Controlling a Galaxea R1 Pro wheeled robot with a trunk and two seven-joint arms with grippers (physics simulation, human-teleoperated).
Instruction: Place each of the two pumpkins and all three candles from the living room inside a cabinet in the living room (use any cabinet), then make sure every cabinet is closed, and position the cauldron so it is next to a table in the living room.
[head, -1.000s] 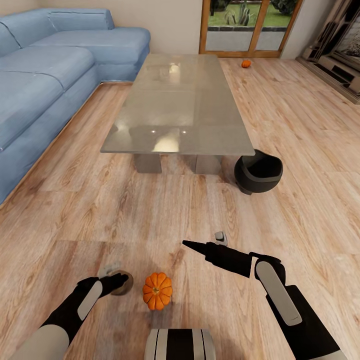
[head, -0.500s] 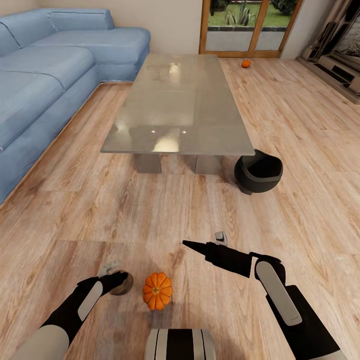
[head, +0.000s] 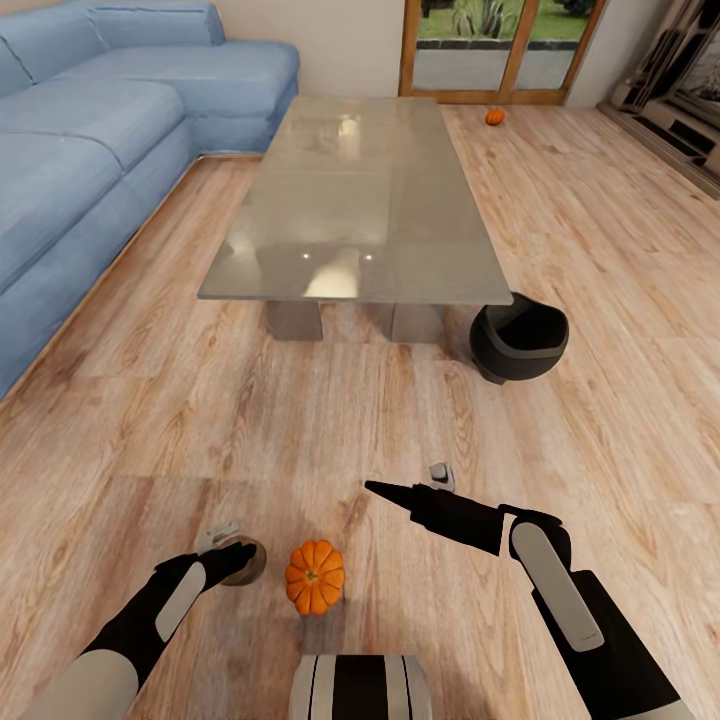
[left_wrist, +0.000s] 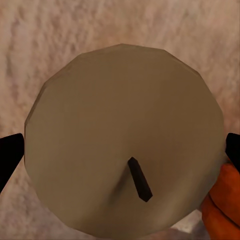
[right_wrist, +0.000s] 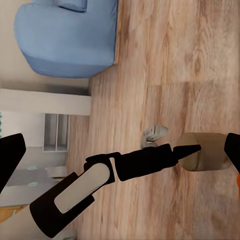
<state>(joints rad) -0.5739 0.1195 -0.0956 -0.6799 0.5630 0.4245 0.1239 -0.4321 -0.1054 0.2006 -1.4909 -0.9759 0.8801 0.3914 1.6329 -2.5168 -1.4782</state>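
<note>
A tan candle (left_wrist: 120, 135) with a dark wick stands on the floor, and my left gripper (head: 229, 547) is open right over it, one finger (left_wrist: 10, 157) on each side. The same candle (head: 250, 562) peeks out beside the left fingertips. One orange pumpkin (head: 314, 577) sits on the floor just right of it. My right gripper (head: 404, 480) hovers open and empty over bare floor. The black cauldron (head: 519, 340) stands on the floor against the near right corner of the glass table (head: 360, 200). A second pumpkin (head: 494, 117) lies far off by the glass door.
A blue sofa (head: 90, 150) runs along the left side. A low unit (head: 680, 110) with a screen stands against the right wall. Open wooden floor lies between me and the table and to its right.
The head view has tipped down a little, so the table and sofa sit higher in the picture. The left gripper has stayed over the candle. The right arm is still.
</note>
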